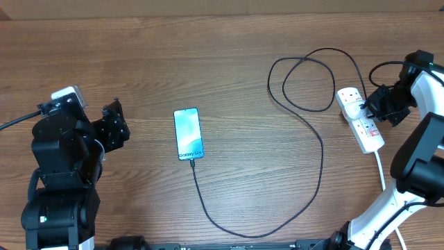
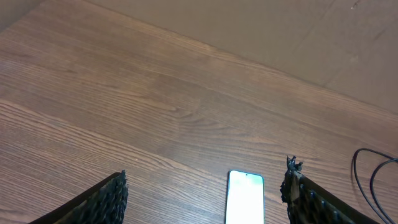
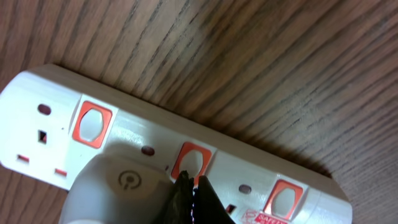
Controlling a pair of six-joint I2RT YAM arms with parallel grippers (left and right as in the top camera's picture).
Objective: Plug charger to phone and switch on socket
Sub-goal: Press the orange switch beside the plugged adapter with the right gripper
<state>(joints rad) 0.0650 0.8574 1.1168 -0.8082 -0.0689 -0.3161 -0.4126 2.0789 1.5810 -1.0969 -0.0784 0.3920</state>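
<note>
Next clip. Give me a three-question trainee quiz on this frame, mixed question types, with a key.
1. True or false: the left tool is open.
2. In the right wrist view, the right tool points at which red switch of the socket? A left, B middle, C right.
3. Fill in: the charger meets the phone at the end ____ the robot (nearer/farther).
Key: 1 true; 2 B; 3 nearer.

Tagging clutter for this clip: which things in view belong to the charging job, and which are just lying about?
Job: phone, charger, socket, right gripper at a socket switch.
Lying about: no loose items seen; left gripper hangs open, left of the phone.
</note>
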